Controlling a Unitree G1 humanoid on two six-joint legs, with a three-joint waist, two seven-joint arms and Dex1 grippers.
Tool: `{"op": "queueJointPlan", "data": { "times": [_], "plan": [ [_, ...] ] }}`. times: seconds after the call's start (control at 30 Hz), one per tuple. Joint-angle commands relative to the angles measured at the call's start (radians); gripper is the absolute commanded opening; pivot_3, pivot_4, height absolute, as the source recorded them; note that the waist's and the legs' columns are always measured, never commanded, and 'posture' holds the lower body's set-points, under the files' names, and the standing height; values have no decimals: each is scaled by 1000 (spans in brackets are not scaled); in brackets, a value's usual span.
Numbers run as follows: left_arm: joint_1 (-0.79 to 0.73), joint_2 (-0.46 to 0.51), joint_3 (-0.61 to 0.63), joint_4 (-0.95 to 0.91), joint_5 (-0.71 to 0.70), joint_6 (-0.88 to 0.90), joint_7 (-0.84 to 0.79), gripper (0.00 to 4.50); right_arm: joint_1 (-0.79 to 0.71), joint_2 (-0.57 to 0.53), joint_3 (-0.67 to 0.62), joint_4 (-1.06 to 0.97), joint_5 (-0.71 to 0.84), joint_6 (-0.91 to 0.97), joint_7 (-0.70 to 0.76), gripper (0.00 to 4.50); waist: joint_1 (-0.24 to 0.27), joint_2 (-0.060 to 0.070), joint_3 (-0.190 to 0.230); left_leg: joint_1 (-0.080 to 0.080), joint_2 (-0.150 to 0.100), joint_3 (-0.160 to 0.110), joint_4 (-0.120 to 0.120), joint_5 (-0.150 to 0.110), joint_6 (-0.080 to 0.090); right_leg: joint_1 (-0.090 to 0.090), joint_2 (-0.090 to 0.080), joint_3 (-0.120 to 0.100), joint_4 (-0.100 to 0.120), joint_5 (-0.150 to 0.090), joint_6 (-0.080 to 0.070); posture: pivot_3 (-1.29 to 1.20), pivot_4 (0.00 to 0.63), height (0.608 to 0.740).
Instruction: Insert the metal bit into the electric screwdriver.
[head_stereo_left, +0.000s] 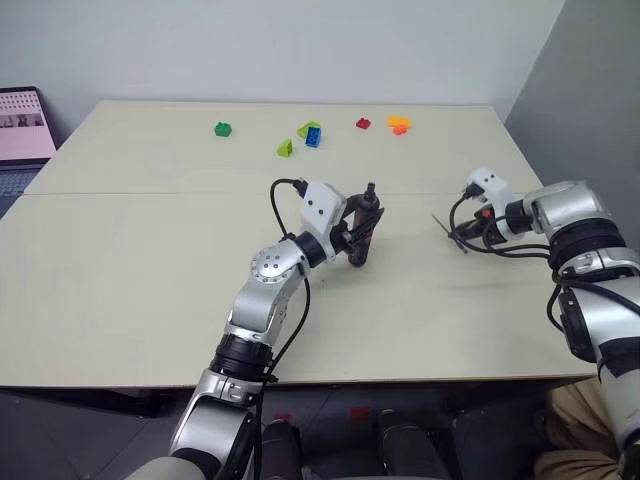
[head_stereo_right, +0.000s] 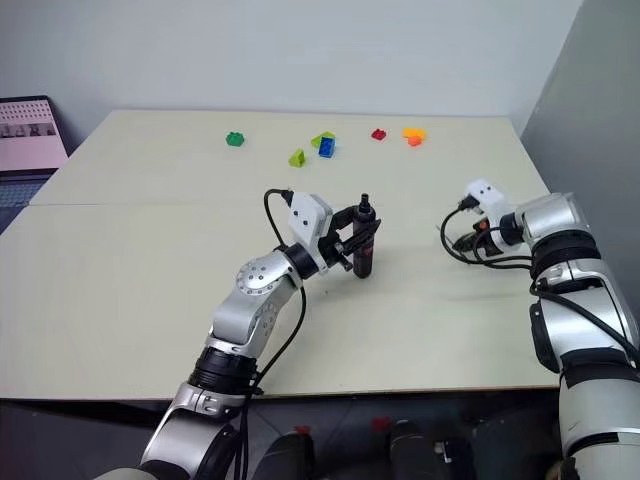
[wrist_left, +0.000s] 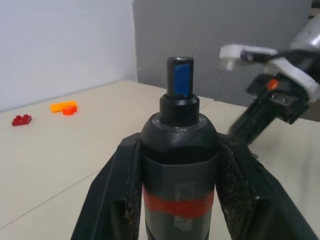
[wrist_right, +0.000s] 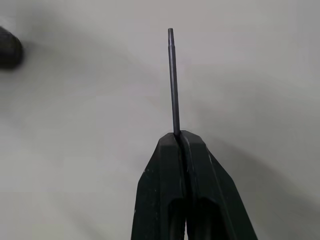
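Left claw (head_stereo_left: 362, 238) grips the electric screwdriver (head_stereo_left: 363, 230) upright above mid tabletop (head_stereo_left: 150, 260); right claw (wrist_right: 181, 137), at its 3 o'clock and well apart, pinches the metal bit (wrist_right: 173, 80), which juts past its fingertips

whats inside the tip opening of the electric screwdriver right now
Nothing sticks out of the electric screwdriver: its socket points up with no bit in it. The socket's depth is hidden. The metal bit is apart, in the right gripper.

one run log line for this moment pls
left claw: shut on electric screwdriver, upright | right claw: shut on metal bit | bit not yet inserted, apart from screwdriver
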Motion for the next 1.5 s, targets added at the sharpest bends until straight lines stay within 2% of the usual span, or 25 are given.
{"op": "queueJointPlan", "data": {
  "times": [0.03,0.17,0.27,0.43,0.6,0.93,1.03,1.33,1.5],
  "plan": [
    [-13,-15,21,-120,-35,62,33,1652,75,-8,-135,-283,110,136,-75,0,2,0,0,-1,0,0,0,0,0,0,0,0,0,0,0,0,150,740],
    [2,-38,19,-234,-48,145,93,1652,190,98,-342,-696,249,312,-254,0,6,1,1,-3,0,-2,-1,0,0,-2,0,-1,0,1,-1,0,150,740],
    [28,-44,0,-283,-43,170,108,1652,226,191,-441,-867,316,365,-379,0,6,1,1,-3,0,-3,-1,0,0,-2,0,-2,0,1,-1,0,150,740],
    [66,-37,-32,-292,-9,163,121,1652,239,337,-542,-1024,411,371,-548,0,7,1,1,-3,0,-3,0,0,0,-2,0,-2,0,0,-1,0,150,740],
    [74,-45,-34,-257,25,132,150,1652,248,409,-549,-1080,459,284,-641,0,6,1,1,-3,0,-3,0,0,0,-2,0,-2,0,0,0,0,150,740],
    [88,-53,-32,-164,75,43,182,1652,357,477,-396,-1183,482,2,-663,0,6,1,1,-3,0,-3,-1,0,0,-2,0,-2,-1,0,-1,0,150,740],
    [101,-51,-34,-172,85,31,190,1652,364,495,-376,-1182,477,-42,-711,0,5,1,1,-3,0,-3,-1,0,0,-2,0,-2,0,0,0,0,150,740],
    [119,-63,-29,-177,117,-2,236,1652,461,588,-166,-1277,392,-161,-827,0,2,2,1,-1,0,-3,-1,0,0,-2,1,-2,0,0,0,0,150,740],
    [120,-62,-28,-172,121,-7,242,1652,486,616,-130,-1269,374,-202,-872,0,2,2,1,-2,0,-3,0,0,0,-2,1,-1,0,0,0,0,150,740]
  ]
}}
